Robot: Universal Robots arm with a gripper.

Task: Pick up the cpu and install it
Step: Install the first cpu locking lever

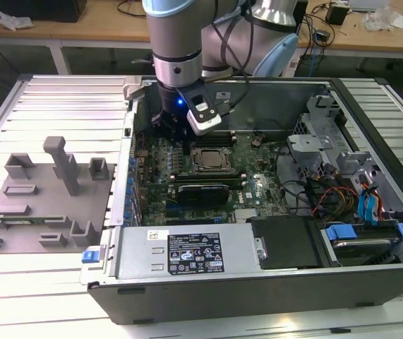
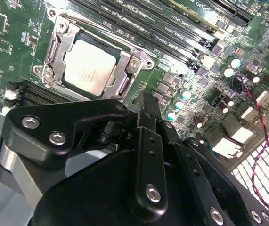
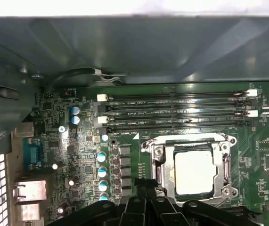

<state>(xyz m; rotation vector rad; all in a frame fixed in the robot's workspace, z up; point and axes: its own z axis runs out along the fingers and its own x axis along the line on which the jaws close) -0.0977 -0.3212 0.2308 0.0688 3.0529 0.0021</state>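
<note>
We see the small flat square cpu with its silvery-white metal top (image 3: 194,173) lying in the metal-framed square socket (image 3: 158,160). The socket sits near the middle of the green motherboard (image 1: 257,187), just beside the long black memory slots (image 3: 176,113). The black gripper (image 3: 146,189) hangs over the board beside the socket's edge, its fingers pressed together with nothing between them, not touching the cpu. The motherboard lies inside the open dark computer case (image 1: 187,300), which rests on the slatted metal counter (image 1: 60,106). Grey plastic fixture blocks (image 1: 63,166) stand toward the counter's edge at the exterior view's left, well apart from the gripper.
</note>
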